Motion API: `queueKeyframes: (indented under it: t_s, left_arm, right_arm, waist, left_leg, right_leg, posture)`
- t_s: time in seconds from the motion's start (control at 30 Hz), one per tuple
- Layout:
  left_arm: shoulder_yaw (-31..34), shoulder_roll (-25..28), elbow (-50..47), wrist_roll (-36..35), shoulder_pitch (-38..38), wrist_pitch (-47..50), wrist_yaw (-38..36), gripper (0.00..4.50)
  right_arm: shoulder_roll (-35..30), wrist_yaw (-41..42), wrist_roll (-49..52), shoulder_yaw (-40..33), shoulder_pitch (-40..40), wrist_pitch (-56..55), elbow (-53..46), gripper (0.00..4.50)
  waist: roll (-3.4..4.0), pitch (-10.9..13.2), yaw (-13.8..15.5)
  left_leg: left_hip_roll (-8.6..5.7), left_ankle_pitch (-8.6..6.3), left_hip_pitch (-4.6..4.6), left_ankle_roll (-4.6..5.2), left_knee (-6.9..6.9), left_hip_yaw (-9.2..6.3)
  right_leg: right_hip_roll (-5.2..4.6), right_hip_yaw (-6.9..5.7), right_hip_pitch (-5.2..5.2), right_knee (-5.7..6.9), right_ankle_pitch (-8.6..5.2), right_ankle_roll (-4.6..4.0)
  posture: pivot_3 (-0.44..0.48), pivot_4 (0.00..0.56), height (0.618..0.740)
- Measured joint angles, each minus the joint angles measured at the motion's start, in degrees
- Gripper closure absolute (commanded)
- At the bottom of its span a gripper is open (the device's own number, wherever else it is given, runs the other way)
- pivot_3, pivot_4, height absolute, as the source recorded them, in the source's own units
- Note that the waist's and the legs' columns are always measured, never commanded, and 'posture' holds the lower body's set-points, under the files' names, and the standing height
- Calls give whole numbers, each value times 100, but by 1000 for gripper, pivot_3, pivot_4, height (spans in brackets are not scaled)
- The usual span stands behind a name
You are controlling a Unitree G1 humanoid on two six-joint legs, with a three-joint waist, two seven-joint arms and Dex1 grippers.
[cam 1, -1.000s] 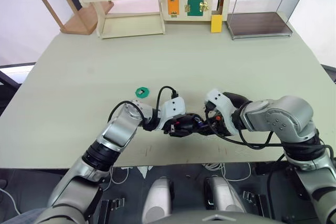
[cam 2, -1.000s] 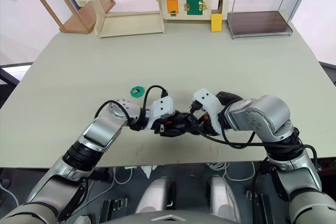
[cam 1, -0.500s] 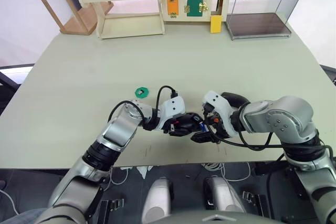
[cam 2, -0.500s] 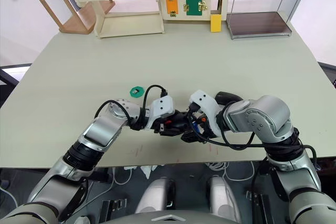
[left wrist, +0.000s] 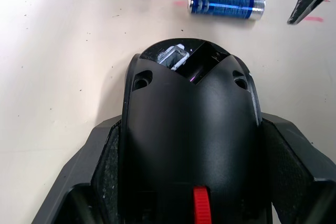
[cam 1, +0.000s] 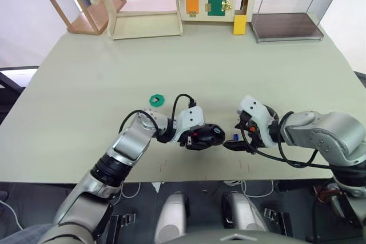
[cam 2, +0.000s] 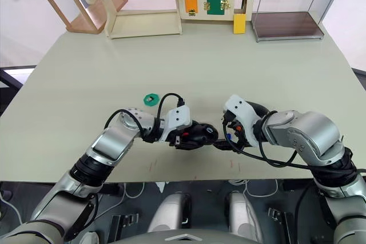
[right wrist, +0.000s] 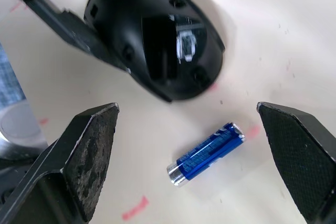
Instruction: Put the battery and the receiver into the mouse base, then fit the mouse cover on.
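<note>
— Two hands at work near the counter's (cam 1: 86,84) front edge; what is the left hand (left wrist: 184,192) doing?

— Its fingers are clamped on the mouse base (left wrist: 190,129), one on each flank, open hollow facing up. I judge that grip is there to steady the base for loading.

— And the battery (right wrist: 206,153)?

— Lying loose on the counter just beyond the base's open end, touching nothing. The right hand (right wrist: 199,171) hovers over it with fingers spread wide apart, straddling it, so a pickup looks like the next step.

— Anything else near the base?

— A green ring (cam 1: 155,100) sits further back on the counter, well apart. Mouse cover and receiver I cannot place
</note>
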Motion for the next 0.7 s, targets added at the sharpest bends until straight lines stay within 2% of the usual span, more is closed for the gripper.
queueKeyframes:
  t_s: [0.27,0.4,0.6,0.7]
  left_arm:
    - [-12,5,41,0,-19,-78,-35,1528]
    - [-21,6,60,0,-26,-105,-39,1528]
    - [-43,-10,92,0,-58,-123,-42,1528]
    - [-49,-29,91,0,-64,-124,-33,1528]
  right_arm:
    - [-410,113,-164,-199,678,-601,-340,38]
    - [-519,339,-375,-346,1039,-1438,-438,38]
    - [-632,594,-721,-685,2000,-2633,-577,38]
    - [-430,467,-892,-943,2631,-3107,-683,38]
  waist:
    - [0,0,6]
    - [0,0,11]
    - [0,-1,28]
    - [-1,-1,46]
  left_leg:
    - [-2,0,-12,0,3,-24]
    - [-3,0,-13,0,4,-27]
    - [-3,1,-12,-1,7,-29]
    - [-2,1,-12,-1,10,-32]
  right_leg:
    - [0,-21,0,-2,0,1]
    - [1,-25,1,-2,0,4]
    - [1,-26,3,-2,3,8]
    - [3,-29,5,-2,-1,4]
  posture:
    - [0,150,740]
    - [0,150,740]
    - [0,150,740]
    - [0,150,740]
